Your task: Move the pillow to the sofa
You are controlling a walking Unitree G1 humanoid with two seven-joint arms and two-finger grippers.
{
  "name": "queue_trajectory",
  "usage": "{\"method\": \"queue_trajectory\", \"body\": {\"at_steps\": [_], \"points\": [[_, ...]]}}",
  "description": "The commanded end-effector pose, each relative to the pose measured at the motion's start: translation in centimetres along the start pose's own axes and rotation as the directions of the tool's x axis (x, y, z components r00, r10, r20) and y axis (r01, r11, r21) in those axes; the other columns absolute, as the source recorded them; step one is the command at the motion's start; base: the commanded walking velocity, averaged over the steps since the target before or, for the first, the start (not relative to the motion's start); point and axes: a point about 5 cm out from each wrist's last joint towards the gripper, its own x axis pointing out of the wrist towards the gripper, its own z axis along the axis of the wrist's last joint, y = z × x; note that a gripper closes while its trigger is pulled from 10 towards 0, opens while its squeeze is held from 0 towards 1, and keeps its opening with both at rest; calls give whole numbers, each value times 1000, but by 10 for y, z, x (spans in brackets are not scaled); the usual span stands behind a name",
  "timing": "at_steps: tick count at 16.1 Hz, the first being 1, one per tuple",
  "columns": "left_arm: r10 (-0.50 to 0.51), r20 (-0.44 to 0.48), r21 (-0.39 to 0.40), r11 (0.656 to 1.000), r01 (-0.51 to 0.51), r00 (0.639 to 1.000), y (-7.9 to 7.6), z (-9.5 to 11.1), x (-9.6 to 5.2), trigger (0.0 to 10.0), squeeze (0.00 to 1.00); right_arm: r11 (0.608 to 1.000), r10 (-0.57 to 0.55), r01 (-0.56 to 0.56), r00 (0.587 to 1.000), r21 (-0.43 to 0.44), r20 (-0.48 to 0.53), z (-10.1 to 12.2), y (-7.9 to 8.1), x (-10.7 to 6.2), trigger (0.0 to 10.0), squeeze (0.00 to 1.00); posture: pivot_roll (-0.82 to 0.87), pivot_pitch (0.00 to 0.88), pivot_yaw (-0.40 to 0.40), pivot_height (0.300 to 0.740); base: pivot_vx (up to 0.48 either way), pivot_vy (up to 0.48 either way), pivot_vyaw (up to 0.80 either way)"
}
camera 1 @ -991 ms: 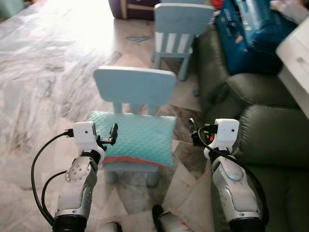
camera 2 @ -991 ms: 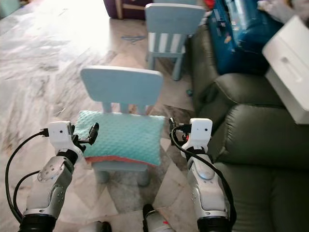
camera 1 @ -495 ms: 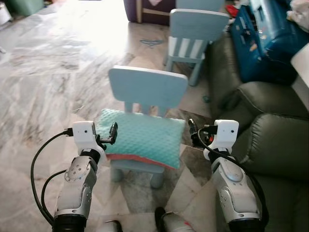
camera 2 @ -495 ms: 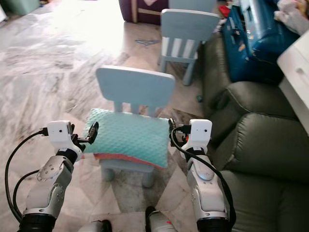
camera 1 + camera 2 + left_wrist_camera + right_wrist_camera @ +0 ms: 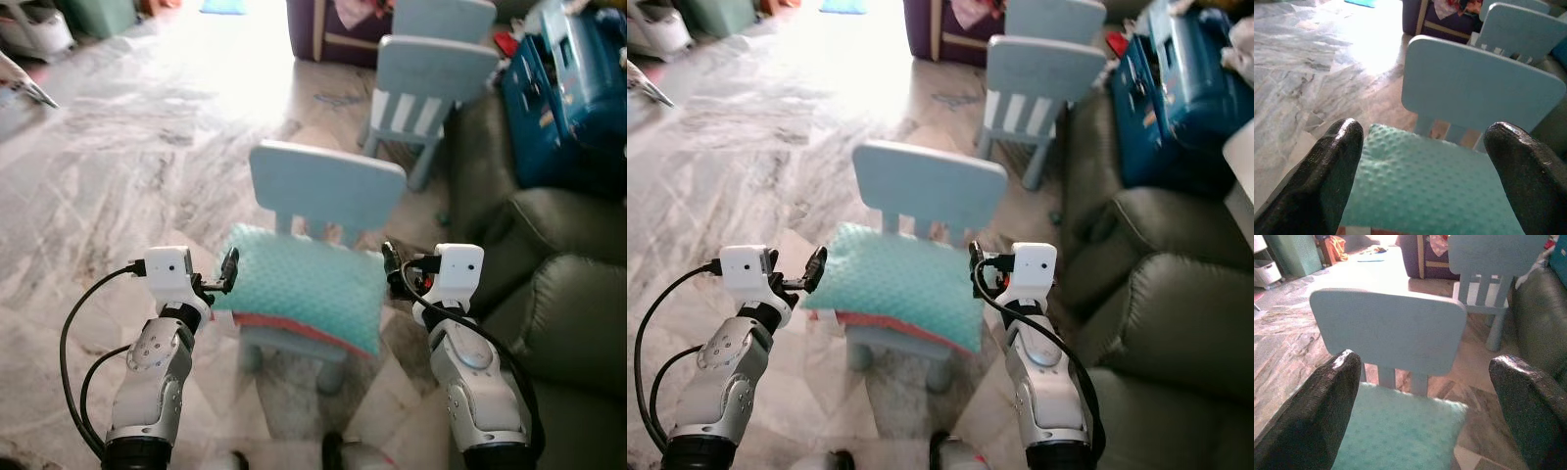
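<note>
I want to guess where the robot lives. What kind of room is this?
Probably a living room at home: a dark green sofa, a marble-patterned floor, and small blue chairs, the nearest holding a teal pillow.

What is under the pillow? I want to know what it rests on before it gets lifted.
The pillow lies on the seat of a small blue chair. A red-edged layer shows beneath its front edge. The seat itself is mostly covered, so anything else there is hidden.

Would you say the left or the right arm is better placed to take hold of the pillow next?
Left, marginally: the open left tool sits right at the edge of the teal dimpled pillow, while the open right tool hangs beside its far corner, nearer the dark green sofa.
</note>
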Motion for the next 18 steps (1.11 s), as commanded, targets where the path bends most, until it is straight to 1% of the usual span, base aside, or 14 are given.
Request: {"method": "queue_trajectory", "body": {"at_steps": [1, 8, 9, 10, 11, 18], "points": [[-10, -3, 0, 1000, 10, 1000, -1, -2, -2, 10000, 0, 1000, -10, 10, 1000, -1, -2, -1, -2, -1, 10000, 0, -68, 185, -31, 740, 428, 0, 0], [-7, -14, 5, 1000, 7, 1000, -1, -4, -1, 10000, 0, 1000, -11, 11, 1000, -1, -1, -2, -2, -1, 10000, 0, -69, 188, -31, 740, 396, 0, 0], [-24, -11, -5, 1000, 24, 1000, -3, -4, -2, 10000, 0, 1000, -11, 11, 1000, 0, -1, -2, -2, -1, 10000, 0, -70, 187, -31, 740, 379, 0, 0], [-4, -13, -2, 1000, 4, 1000, -2, -4, -2, 10000, 0, 1000, -11, 11, 1000, 0, -1, -2, -2, -1, 10000, 0, -70, 187, -31, 740, 428, 0, 0], [3, -9, 10, 1000, -3, 1000, -1, -4, -2, 10000, 0, 1000, -12, 12, 1000, 0, 0, -2, -2, -1, 10000, 0, -69, 187, -30, 740, 0, 0, 0], [-16, -12, -2, 1000, 16, 1000, -4, -5, -3, 10000, 0, 1000, -12, 12, 1000, 2, 0, -3, -2, -2, 10000, 0, -68, 190, -29, 740, 0, 0, 0]]}}
